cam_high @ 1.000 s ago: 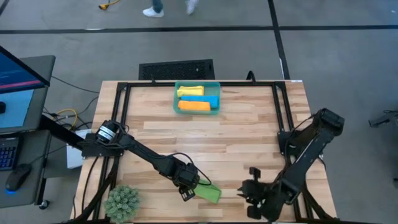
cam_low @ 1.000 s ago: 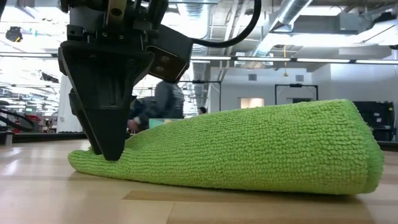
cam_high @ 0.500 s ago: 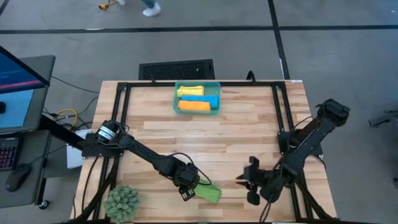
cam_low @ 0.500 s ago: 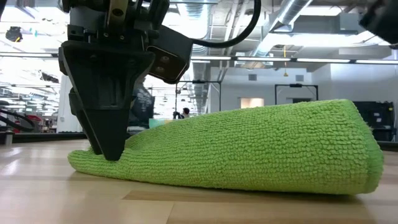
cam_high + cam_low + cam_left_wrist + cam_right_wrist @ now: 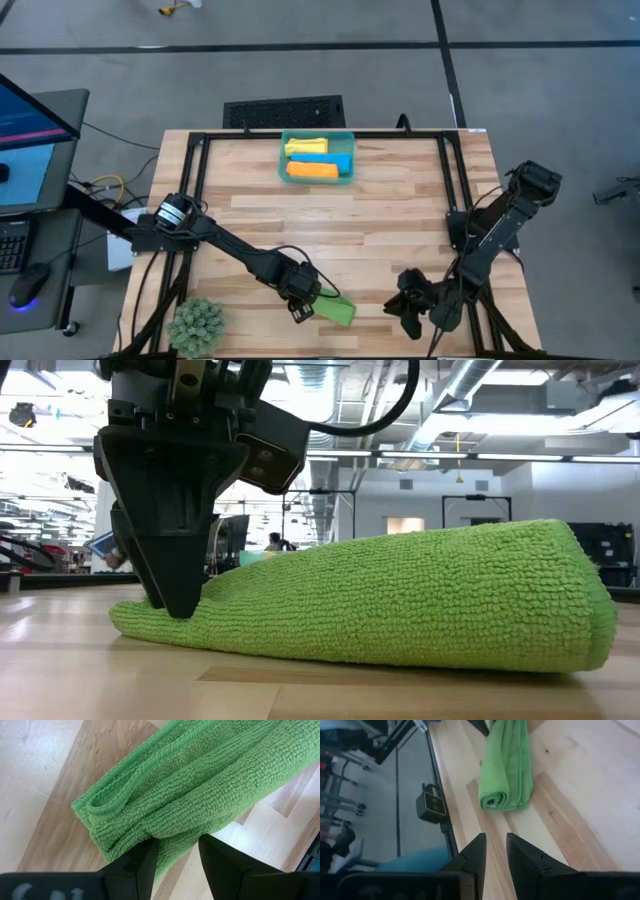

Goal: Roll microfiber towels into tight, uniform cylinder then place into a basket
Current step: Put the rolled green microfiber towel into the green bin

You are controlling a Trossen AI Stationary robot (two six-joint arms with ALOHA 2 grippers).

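A green towel [image 5: 338,311], rolled into a loose cylinder, lies on the wood table near its near edge; it also shows in the low view [image 5: 420,595] and the right wrist view [image 5: 506,765]. My left gripper [image 5: 299,304] stands over its thin left end, shut on it. My right gripper [image 5: 406,308] hovers to the towel's right, touching nothing, its fingers [image 5: 476,851] a narrow gap apart. The teal basket [image 5: 346,137] at the far middle holds yellow [image 5: 305,147], blue [image 5: 341,160] and orange [image 5: 312,171] rolls. My left gripper pinches the green towel near its thin, flattened end [image 5: 176,836] between its two fingers [image 5: 145,865], several layers together. The fingers come from above, pointing down [image 5: 172,600], and lie across the roll. The towel rests on the table along its whole length, thicker toward its free right end [image 5: 590,610].
A small green plant [image 5: 197,325] stands at the near left corner. A black grate [image 5: 283,110] lies on the floor beyond the far edge. A small camera [image 5: 432,805] sits at the near edge close to the towel. Bare wood lies between towel and basket.
My right gripper has shifted a little by the near edge, first toward the far edge, then back, and has turned toward the green towel. My left gripper and the towel have kept still.
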